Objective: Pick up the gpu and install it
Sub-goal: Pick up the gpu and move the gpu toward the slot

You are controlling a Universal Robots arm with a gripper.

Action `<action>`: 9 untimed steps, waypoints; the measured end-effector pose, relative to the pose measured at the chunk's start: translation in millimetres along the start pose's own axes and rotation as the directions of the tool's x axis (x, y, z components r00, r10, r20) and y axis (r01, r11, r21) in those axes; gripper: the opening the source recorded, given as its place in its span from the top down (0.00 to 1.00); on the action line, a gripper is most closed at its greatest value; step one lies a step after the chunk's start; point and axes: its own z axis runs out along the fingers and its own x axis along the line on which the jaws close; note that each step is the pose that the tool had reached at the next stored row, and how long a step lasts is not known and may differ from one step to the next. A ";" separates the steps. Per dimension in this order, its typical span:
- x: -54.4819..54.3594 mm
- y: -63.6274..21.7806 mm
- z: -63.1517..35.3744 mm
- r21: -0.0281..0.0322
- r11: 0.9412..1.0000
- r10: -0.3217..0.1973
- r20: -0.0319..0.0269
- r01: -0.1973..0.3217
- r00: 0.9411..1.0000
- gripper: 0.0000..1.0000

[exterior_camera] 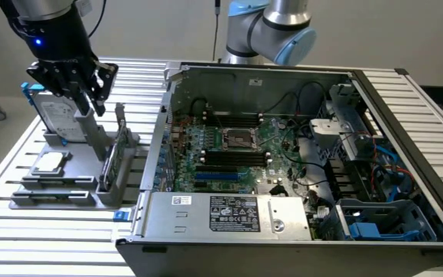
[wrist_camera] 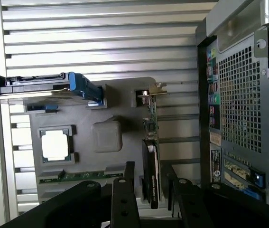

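The gpu (exterior_camera: 117, 151) stands on edge in a slot of the grey holder (exterior_camera: 67, 199), at the exterior view's left beside the open computer case (exterior_camera: 406, 115). It is a thin card with a black cover, a green board and a silver bracket. My gripper (exterior_camera: 90, 107) hangs open just above the holder, over the card's near end. In the wrist view the gpu (wrist_camera: 150, 142) runs edge-on between my two black fingers (wrist_camera: 124, 190), which straddle it without touching. The gripper (wrist_camera: 148, 165) holds nothing.
A silver hard drive with blue rails (exterior_camera: 52, 112) stands at the holder's far end, close to the gripper. A square processor chip (exterior_camera: 50, 163) and a memory stick (wrist_camera: 82, 175) lie in the holder. The case's motherboard (exterior_camera: 229, 156) is exposed, with a blue slot (exterior_camera: 217, 173).
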 end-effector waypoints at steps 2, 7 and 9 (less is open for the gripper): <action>0.1 -0.3 3.6 0.000 1.000 -0.008 0.000 0.008 1.000 0.64; 0.2 -1.3 12.7 -0.001 1.000 -0.027 -0.001 0.027 1.000 0.64; 0.2 -1.8 16.3 -0.001 0.999 -0.035 -0.002 0.035 0.999 0.64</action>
